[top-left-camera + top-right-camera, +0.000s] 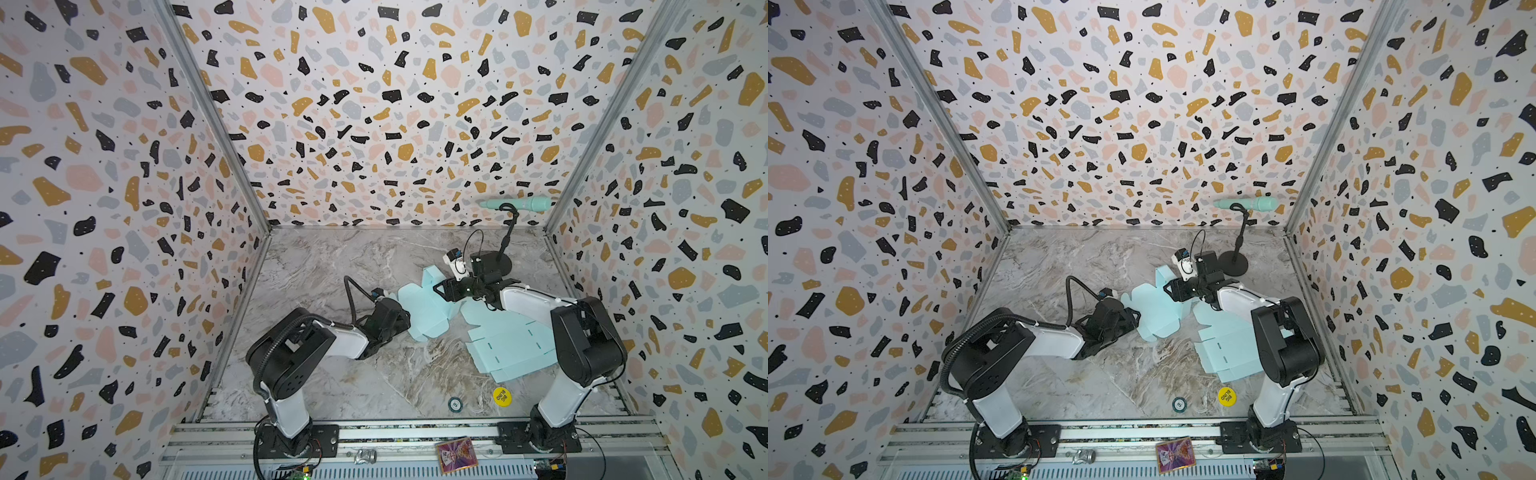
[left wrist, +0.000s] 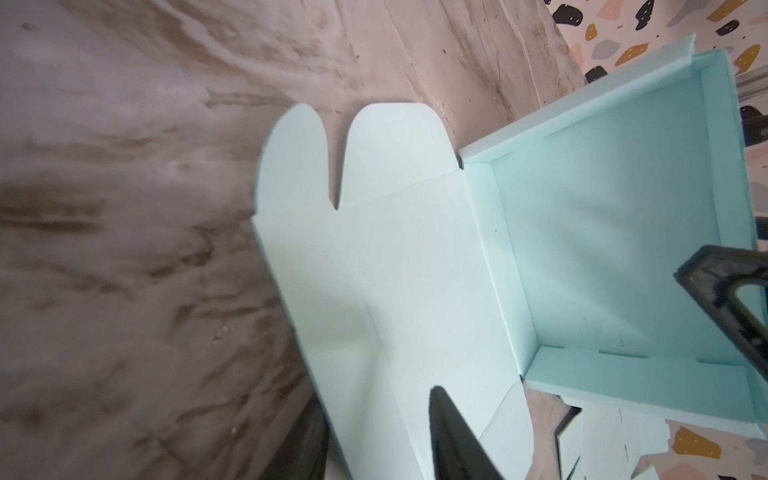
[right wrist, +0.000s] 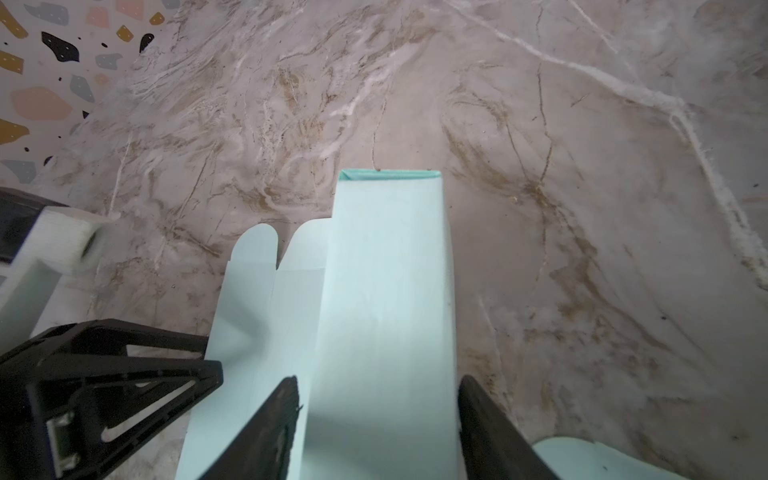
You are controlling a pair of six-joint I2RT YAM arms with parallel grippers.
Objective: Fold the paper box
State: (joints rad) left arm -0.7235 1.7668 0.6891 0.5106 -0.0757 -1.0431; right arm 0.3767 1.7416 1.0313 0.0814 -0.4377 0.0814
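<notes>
Swinging the lid (image 2: 395,270) over cleanly means bending along its crease with the tray pinned. Near the surface's (image 1: 332,374) middle sits the paper box (image 1: 422,311) — right gripper (image 3: 379,377) clamped on its tray wall (image 3: 386,291), left gripper (image 1: 406,322) straddling the lid's free edge, jaws half apart, pinching nothing yet.

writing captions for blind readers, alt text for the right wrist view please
The right gripper grips a folded wall of the mint paper box over a marble table. The left gripper sits at its round-tabbed lid flap.
</notes>
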